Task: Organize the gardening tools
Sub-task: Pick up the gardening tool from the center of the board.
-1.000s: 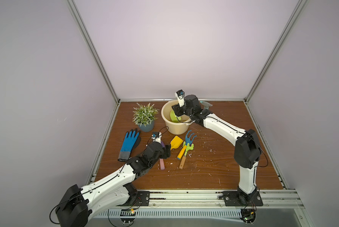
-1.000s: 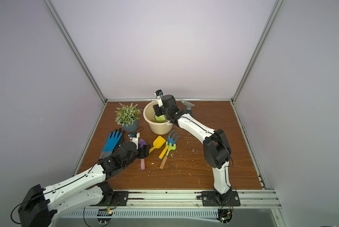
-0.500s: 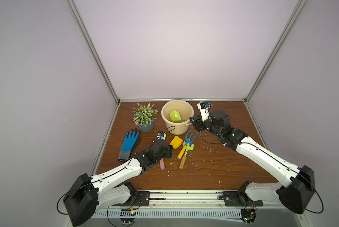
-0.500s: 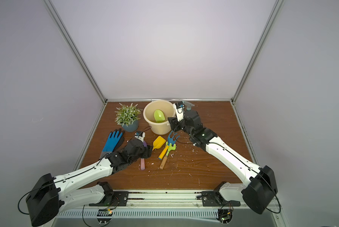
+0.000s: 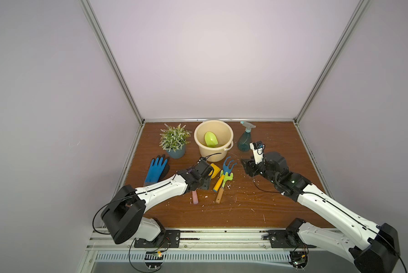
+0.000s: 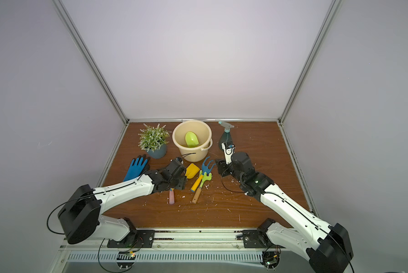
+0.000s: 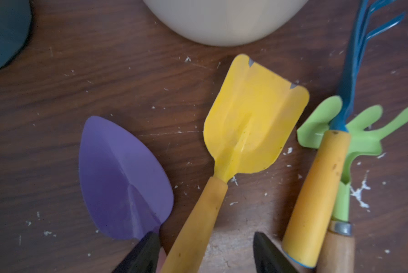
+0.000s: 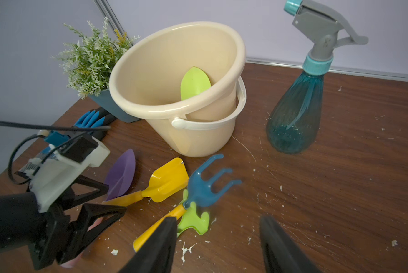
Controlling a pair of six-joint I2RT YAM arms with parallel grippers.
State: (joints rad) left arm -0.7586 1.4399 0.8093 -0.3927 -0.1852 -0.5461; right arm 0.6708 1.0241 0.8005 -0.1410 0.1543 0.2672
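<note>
I count one item stowed: the lime-green trowel [image 5: 210,139] stands blade-up in the bucket [image 5: 207,151], far centre. The purple trowel [image 7: 120,179], yellow trowel [image 7: 252,127], blue rake [image 5: 228,165] and green rake [image 5: 227,177] lie loose just near of it, long axes near-to-far, heads toward the bucket; the spray bottle [image 5: 244,141] stands upright at its right. The left gripper [image 7: 204,236], low over the trowel handles, and the right gripper [image 8: 219,218] both stand open and empty.

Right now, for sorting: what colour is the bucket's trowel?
Lime green trowel; clearest in the right wrist view.

My left arm [image 5: 160,189] lies low and stretched forward. My left gripper [image 7: 207,250] points down, its black fingers [image 7: 146,250] spread apart, clamping nothing. My right arm [image 5: 328,205] reaches forward, and my right gripper [image 8: 218,245] tilts downward with its jaws parted and holding nothing, facing my left gripper.
</note>
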